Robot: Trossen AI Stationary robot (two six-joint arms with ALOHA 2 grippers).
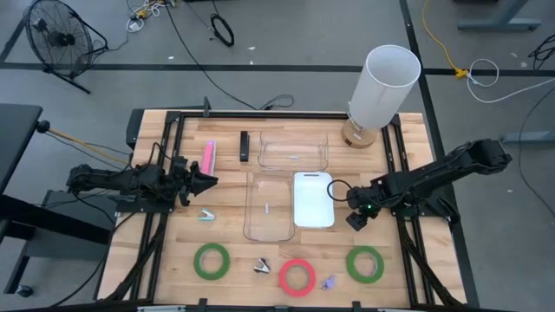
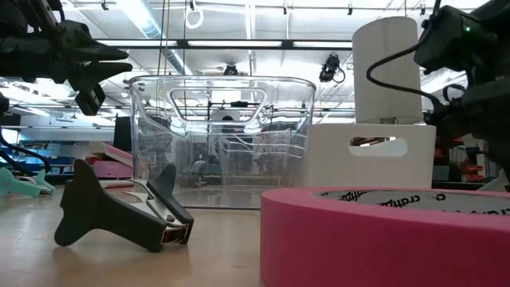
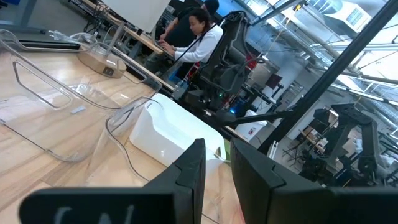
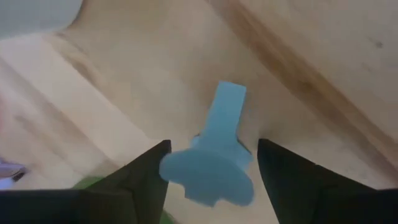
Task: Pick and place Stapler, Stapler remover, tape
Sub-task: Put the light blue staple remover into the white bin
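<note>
Pink tape ring lies flat w/ hollow centre; right gripper jaws apart around blue remover, left nearly together.

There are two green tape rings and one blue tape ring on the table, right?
Not quite. The third tape ring is red-pink, not blue; the high view shows it lying between the two green tape rings on the table.

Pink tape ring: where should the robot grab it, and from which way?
Pinch the band of the pink tape ring, one finger in the hole and one outside, coming straight down from above. It lies flat on the table, so its hollow middle faces up.
</note>
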